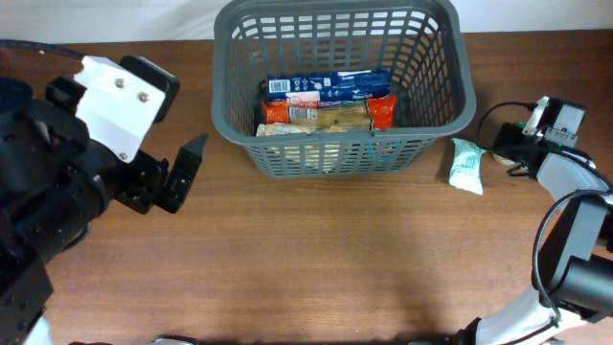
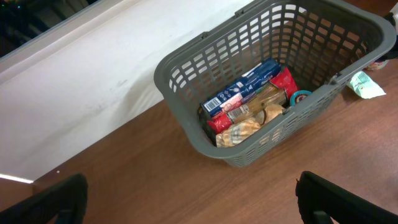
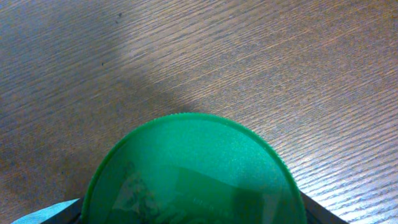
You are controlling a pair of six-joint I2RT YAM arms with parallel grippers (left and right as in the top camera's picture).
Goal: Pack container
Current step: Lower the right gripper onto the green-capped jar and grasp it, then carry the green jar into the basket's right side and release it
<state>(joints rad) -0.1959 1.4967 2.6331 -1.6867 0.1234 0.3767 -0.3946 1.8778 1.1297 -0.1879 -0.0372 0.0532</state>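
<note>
The dark grey lattice basket (image 1: 335, 153) stands at the back middle of the table and also shows in the left wrist view (image 2: 186, 124). In it lie a blue packet (image 1: 326, 88) and red and tan packets (image 1: 326, 115). My left gripper (image 1: 177, 172) is open and empty above the table, left of the basket; its two fingers (image 2: 193, 208) sit at the bottom corners of its wrist view. My right gripper (image 1: 508, 146) is at the far right edge, and its fingers (image 3: 193, 218) are closing round a round green ridged lid (image 3: 193, 168) just above the wood.
A pale green packet (image 1: 466, 165) lies on the table right of the basket, just left of my right gripper, and shows in the left wrist view (image 2: 367, 86). A white wall runs behind the table. Black cables loop by the right arm.
</note>
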